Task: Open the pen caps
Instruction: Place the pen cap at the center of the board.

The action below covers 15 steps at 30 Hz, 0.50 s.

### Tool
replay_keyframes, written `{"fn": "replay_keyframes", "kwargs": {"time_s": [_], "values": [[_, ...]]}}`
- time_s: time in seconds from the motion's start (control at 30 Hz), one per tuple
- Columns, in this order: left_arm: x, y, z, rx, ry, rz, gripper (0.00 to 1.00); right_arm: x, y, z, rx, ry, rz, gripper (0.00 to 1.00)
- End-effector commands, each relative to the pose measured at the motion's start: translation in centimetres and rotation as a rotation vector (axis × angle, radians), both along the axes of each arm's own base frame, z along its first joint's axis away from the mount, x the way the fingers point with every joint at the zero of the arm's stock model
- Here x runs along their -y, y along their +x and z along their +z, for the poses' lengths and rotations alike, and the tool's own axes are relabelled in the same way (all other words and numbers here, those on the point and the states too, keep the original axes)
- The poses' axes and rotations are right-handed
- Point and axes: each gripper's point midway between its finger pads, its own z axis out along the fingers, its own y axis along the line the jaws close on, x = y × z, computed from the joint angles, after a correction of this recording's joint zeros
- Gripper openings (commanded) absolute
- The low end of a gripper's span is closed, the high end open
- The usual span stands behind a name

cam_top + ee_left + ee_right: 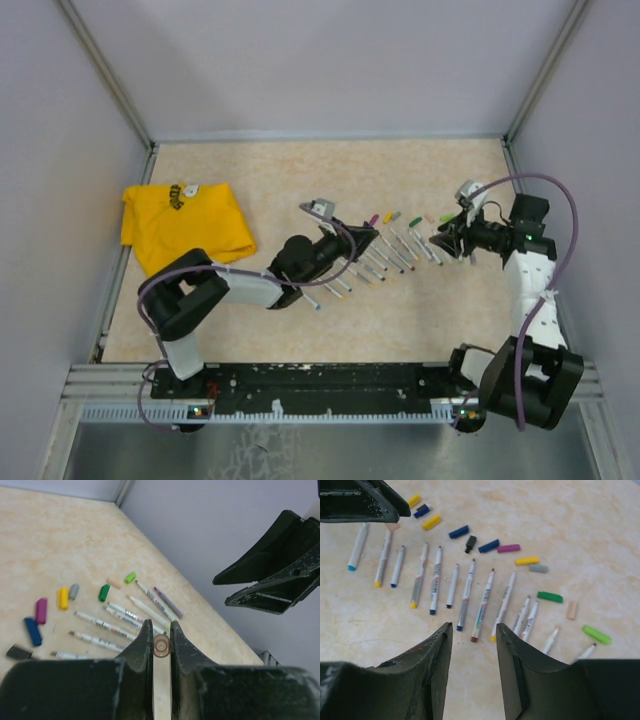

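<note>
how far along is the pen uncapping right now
Mostly done: about a dozen pens lie uncapped in a row, loose caps scattered beyond them. In hand: the left fingers are shut on one small piece, seen end-on, pen or loose cap unclear. The right fingers hang open and empty. Left: probably just that piece to deal with.

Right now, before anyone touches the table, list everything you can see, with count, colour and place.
table: one, beige, walled on three sides.
pens: about a dozen, whitish, in a row mid-table.
pen caps: about a dozen, blue, yellow, black, magenta, grey, green, peach; loose in an arc beside the row.
held piece: one, peach, clamped, seen end-on, pen or loose cap unclear.
cloth: one, yellow, left side.
left gripper: one, black, shut on the held piece.
right gripper: one, black, open, above the row.
</note>
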Motion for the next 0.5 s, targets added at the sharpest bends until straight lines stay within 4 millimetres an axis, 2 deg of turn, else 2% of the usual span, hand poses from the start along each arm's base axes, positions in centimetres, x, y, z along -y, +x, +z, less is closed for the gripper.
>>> {"fn": "replay_keyframes", "kwargs": {"time_s": [0.0, 0.17, 0.33, 0.47], "values": [[-5.2, -1.6, 3.8, 0.028, -0.155, 0.101, 0.0, -3.9, -1.5, 1.8, 0.084, 0.022, 0.189, 0.41], [-8.1, -4.0, 3.4, 0.015, -0.147, 0.082, 0.0, -7.7, -2.5, 1.6, 0.048, 0.002, 0.283, 0.41], [-9.5, -5.1, 2.6, -0.071, -0.169, 0.072, 0.0, -9.3, -2.1, 1.1, 0.027, 0.03, 0.292, 0.41], [-9.9, -5.3, 2.5, -0.118, -0.225, 0.078, 0.0, -11.4, -3.0, -0.1, 0.007, 0.015, 0.348, 0.41]]}}
